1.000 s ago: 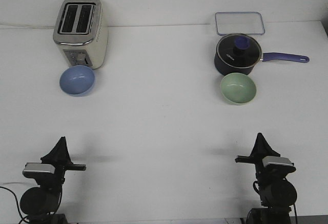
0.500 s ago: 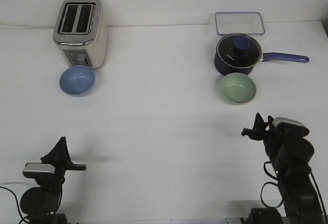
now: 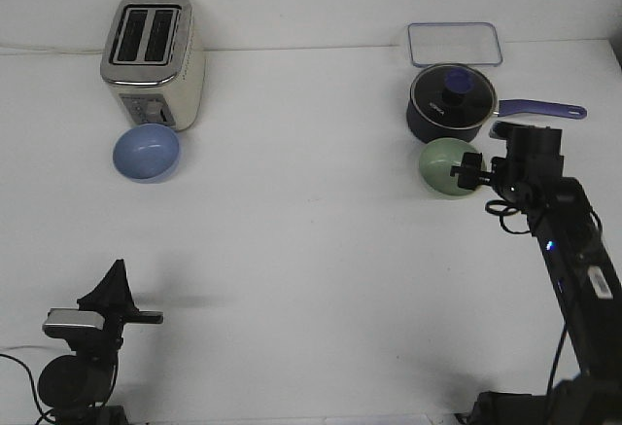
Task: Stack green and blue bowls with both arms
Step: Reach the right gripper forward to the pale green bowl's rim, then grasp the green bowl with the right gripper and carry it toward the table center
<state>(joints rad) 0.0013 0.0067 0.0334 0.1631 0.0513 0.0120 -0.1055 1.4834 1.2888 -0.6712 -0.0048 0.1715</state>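
The pale green bowl stands upright on the table in front of the saucepan. My right gripper reaches out over the bowl's right rim with its jaws apart, and its fingers hide that side of the bowl. The light blue bowl stands upright in front of the toaster at the far left, almost touching it. My left gripper rests low at the near left, fingers together in a point, empty and far from the blue bowl.
A cream and silver toaster stands just behind the blue bowl. A dark navy saucepan with a glass lid and a long handle sits right behind the green bowl. A clear flat container lid lies at the back right.
My right arm has risen from its rest pose at the near right and reached forward to the green bowl's right rim. The left arm and both bowls have not moved.
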